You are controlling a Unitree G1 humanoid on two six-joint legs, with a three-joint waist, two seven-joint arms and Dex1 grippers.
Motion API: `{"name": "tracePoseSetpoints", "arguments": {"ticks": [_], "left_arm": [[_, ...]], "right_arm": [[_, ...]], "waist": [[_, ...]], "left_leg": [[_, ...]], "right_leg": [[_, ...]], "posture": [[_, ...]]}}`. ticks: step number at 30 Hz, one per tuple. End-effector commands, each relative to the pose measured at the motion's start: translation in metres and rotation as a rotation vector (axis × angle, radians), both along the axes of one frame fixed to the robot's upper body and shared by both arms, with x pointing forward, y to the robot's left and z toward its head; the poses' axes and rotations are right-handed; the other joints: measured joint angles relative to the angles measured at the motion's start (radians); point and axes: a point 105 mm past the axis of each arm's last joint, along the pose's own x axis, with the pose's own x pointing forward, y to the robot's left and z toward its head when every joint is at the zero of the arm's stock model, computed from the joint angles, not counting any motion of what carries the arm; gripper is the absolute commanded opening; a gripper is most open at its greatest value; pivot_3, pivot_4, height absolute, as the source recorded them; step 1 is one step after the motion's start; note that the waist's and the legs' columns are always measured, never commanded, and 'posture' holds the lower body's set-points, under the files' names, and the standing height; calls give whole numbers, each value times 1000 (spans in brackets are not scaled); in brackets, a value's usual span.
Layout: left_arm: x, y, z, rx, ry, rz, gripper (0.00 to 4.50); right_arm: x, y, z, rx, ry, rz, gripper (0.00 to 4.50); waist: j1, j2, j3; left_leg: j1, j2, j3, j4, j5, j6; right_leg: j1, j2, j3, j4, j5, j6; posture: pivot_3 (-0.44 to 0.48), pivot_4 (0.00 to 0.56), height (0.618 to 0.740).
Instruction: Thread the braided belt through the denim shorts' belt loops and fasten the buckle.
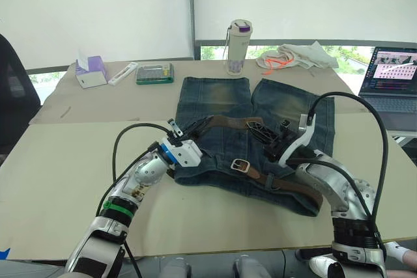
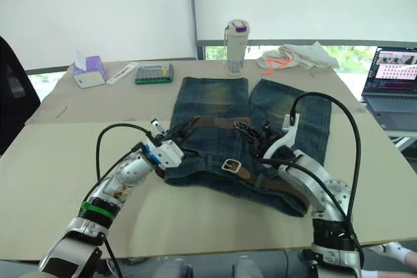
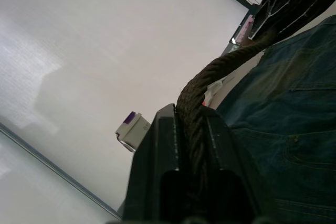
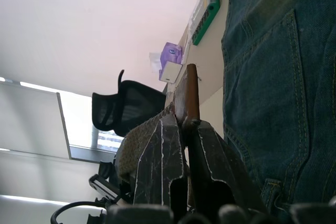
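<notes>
Right tool (image 4: 185, 129) pinches braided belt (image 4: 187, 95) beside denim shorts (image 4: 283, 77).

Braided belt (image 1: 229, 122) across denim shorts (image 1: 287, 109)

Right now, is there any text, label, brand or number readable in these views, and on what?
None can be read.
Laptop screen: lines of content, too small to read.
Tissue box: print too blurred.
Green case: markings too small.
Bottle: no legible label.
</notes>
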Motion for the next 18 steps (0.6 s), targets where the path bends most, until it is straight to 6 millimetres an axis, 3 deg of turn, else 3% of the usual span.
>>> {"name": "tracePoseSetpoints", "arguments": {"ticks": [1, 8, 11, 14, 18], "left_arm": [[0, 11, 18, -99, 41, 6, 2065], [-14, 31, 42, -251, 308, -82, 4467], [-14, 40, 61, -446, 491, -151, 4488], [-13, 47, 96, -894, 782, -398, 4488], [-33, 28, 105, -993, 1114, -694, 4488]], "right_arm": [[-3, -1, 21, -11, -124, -44, 0], [1, 6, 25, -82, -224, -89, 0], [6, 8, 25, -103, -253, -126, 0], [11, 14, 24, -127, -278, -138, 0], [11, 22, 29, -138, -323, -123, 0]], "waist": [[0, 1, 0], [-7, 2, 1], [-7, 2, 1], [-5, 3, 1], [-9, 3, 1]], "left_leg": [[0, 0, 0, 0, 0, 0], [0, 1, -1, 0, 0, 0], [0, 2, -2, 0, 0, 0], [0, 3, -4, 1, 0, 0], [0, 3, -5, 1, 0, 0]], "right_leg": [[0, 0, 0, 0, 0, 0], [-1, 1, 0, 0, 0, 0], [-1, 2, 0, 0, 0, 0], [0, 2, 0, 0, 0, 0], [0, 3, -1, 0, 0, 0]], "posture": [[0, 150, 740], [0, 150, 740], [0, 150, 740], [0, 150, 740], [0, 150, 740]]}}
